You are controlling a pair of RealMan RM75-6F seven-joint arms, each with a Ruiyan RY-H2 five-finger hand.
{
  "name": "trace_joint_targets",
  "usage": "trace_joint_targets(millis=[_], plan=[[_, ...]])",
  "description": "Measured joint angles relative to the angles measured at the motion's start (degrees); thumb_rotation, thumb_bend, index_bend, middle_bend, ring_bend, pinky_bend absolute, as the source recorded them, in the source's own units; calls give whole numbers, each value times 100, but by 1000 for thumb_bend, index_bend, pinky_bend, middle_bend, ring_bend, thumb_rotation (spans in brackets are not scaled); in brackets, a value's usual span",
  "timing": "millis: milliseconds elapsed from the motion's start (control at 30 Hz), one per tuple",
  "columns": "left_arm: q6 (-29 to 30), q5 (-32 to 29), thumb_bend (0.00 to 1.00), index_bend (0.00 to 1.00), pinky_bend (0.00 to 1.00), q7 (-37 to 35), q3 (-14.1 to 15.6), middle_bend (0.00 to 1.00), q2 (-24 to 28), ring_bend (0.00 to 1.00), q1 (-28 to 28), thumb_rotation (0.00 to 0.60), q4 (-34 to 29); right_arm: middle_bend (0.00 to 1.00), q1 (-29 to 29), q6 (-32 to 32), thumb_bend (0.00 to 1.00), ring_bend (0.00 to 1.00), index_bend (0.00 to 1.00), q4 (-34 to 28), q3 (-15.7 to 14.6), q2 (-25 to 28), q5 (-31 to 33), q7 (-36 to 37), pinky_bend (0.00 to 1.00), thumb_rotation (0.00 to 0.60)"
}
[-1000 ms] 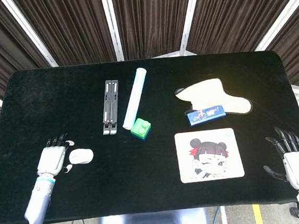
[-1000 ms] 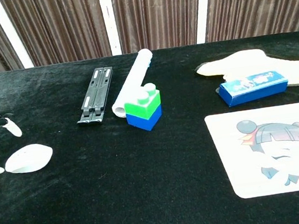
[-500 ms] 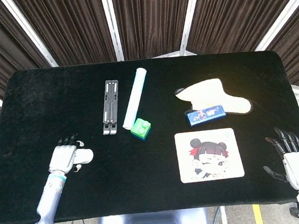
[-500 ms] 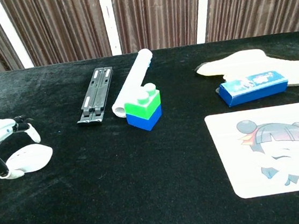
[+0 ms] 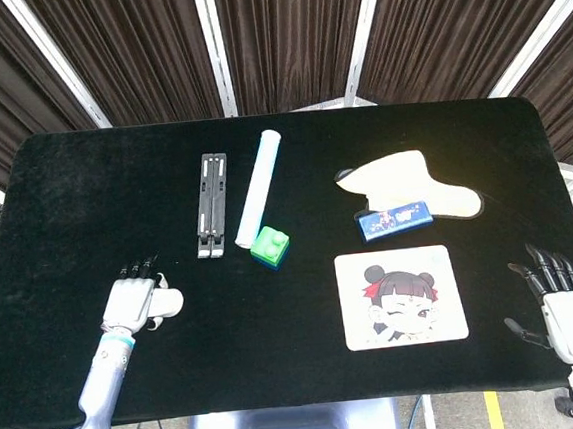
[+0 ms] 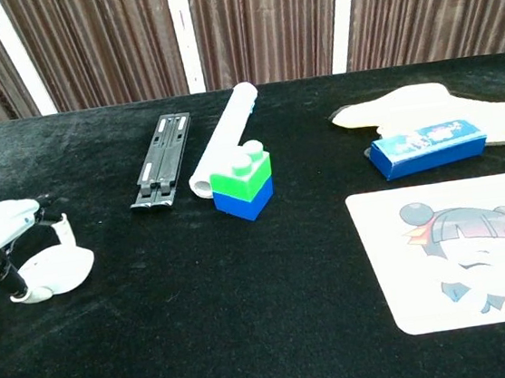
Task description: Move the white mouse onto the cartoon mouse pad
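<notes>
Left hand point(image 5: 132, 303) sits low over the white mouse point(image 5: 167, 303) at the 8 o'clock part of the worktop point(image 5: 84, 192), palm down, forearm running back toward the near edge. Its fingers point(image 6: 58, 227) curl around the mouse body, thumb on the near side, touching it; mouse looks cupped, still on the cloth in chest view. Right hand point(image 5: 566, 305) hovers at the 4 o'clock corner by the right edge, palm down, fingers spread, holding nothing.

Cartoon mouse pad point(image 5: 401, 297) lies flat at 5 o'clock, well apart from the mouse, its near edge close to the worktop's front edge. Bare black cloth runs between mouse and pad along the front. Green and blue block point(image 5: 269, 247) stands beyond that strip near centre; black folded stand point(image 5: 210, 204) and white tube point(image 5: 258, 188) lie further back.
</notes>
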Motion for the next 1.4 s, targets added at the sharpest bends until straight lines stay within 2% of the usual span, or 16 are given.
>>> trace_joint_targets(millis=[367,633,967,1100,1400], plan=[[133,272,279,504,0,391,-72,0,69,0,-347,600,-751,0,6,-20,159,0,182,-5,37,23,63,84,0,600],[79,151,279,504,0,973,-194,0,-224,0,-818,600,-963,0,7,-21,159,0,182,15,100,46,155,192,0,600],[-509,121,279,513,0,1093,-358,0,-541,0,-1486,600,-788,0,18,-92,164,0,182,106,216,42,366,317,0,600],[-825,296,278,513,0,895,-386,0,-678,0,-1775,600,-533,0,32,-145,166,0,182,172,256,25,440,389,0,600],[-1102,454,279,512,0,757,-491,0,-1165,0,-2319,600,-56,0,45,-224,165,0,182,214,300,2,553,403,0,600]])
